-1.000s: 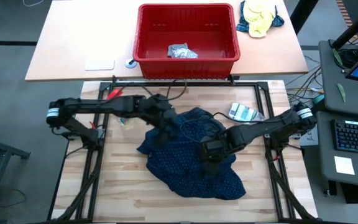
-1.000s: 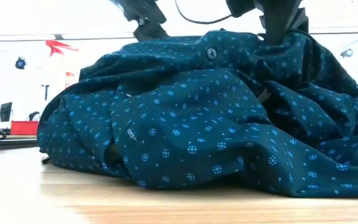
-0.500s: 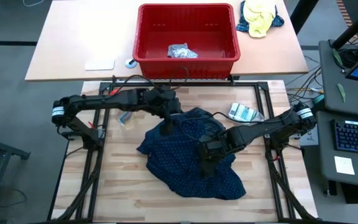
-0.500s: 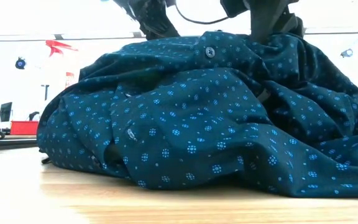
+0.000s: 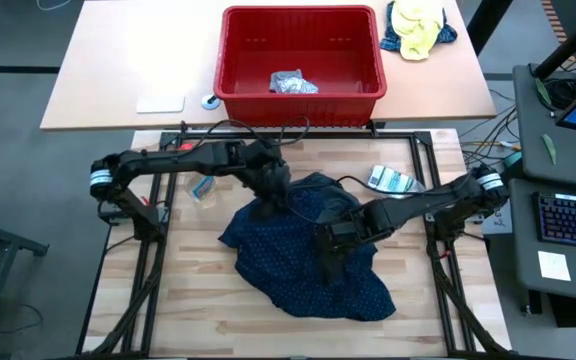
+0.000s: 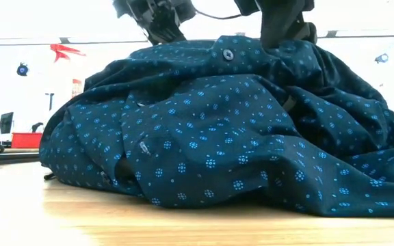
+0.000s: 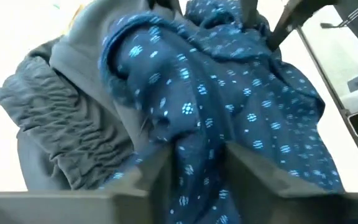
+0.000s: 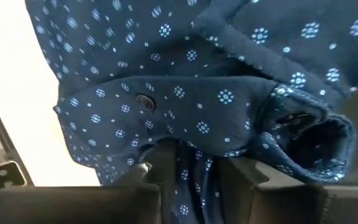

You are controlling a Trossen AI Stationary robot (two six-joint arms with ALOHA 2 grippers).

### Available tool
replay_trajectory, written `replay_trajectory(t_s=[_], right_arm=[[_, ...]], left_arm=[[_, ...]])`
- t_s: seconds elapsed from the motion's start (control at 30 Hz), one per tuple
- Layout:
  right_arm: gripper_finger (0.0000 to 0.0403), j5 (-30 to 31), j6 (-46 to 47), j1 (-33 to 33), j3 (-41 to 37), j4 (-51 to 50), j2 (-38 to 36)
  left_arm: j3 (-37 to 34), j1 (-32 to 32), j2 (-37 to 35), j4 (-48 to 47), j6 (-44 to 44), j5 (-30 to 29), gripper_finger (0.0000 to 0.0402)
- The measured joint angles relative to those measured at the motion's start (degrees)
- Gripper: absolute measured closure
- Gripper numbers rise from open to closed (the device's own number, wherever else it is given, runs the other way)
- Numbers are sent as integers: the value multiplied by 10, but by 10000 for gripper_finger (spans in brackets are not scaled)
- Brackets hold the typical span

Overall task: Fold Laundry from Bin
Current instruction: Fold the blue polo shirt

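A navy shirt with tiny dots [image 5: 303, 255] lies crumpled in a heap in the middle of the wooden table [image 5: 198, 310]; in the low view the shirt [image 6: 211, 137] rises to a peak under both arms. My left gripper [image 5: 273, 197] is on the heap's far left part, closing on cloth. My right gripper [image 5: 326, 265] stands over the heap's middle, slightly open around cloth. The red bin [image 5: 303, 50] stands on the far table, with a small light grey garment [image 5: 293, 83] lying on its floor. My left gripper has a bunched fold of the navy shirt [image 7: 197, 165] between its two closing fingers [image 7: 157, 171]. It comes slanting down from the table's left and far side. The rest of the shirt lies slack on the table. My right gripper has a gathered fold of the shirt [image 8: 194, 165], below the buttoned edge [image 8: 145, 99], between its two fingers [image 8: 161, 163]. It points steeply down from above. The cloth beside it stands up as the heap's peak [image 6: 286, 48], and the rest lies on the table.
A small clear packet [image 5: 393, 180] lies on the table by the right arm. A yellow-and-blue cloth bundle [image 5: 418, 28] and a white pad [image 5: 160, 103] sit on the far table beside the bin. Bare wood shows along the near edge.
My left arm has swung toward the table's right, and its gripper has gone a little down onto the heap's far left part. My right gripper has tipped slightly in place. The shirt's peak with the button has shifted a little; the heap's lower parts have stayed put.
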Motion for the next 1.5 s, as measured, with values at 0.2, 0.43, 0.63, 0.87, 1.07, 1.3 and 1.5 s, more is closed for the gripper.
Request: replay_trajectory(t_s=[0.2,0.43,0.63,0.87,1.07,1.3,1.5], right_arm=[[348,5,-42,-25,34,1,-8],[392,59,-82,-32,72,0,-19],[393,94,-103,-32,96,-3,-43],[394,138,-148,-36,181,-7,-50],[394,6,-88,-73,190,-87,-49],[391,-108,-60,-103,82,51,-47],[343,-183,-6,-112,43,62,-47]], left_arm=[[2,0,-26,-18,4,0,390],[2,-10,-98,-47,-8,-3,399],[2,-17,-193,-37,-48,-33,401],[3,-30,-282,40,-154,-9,401],[-3,-68,-316,-101,-242,5,401],[-92,-138,-298,-100,-311,-11,401],[-184,-153,-301,-4,-388,65,401]])
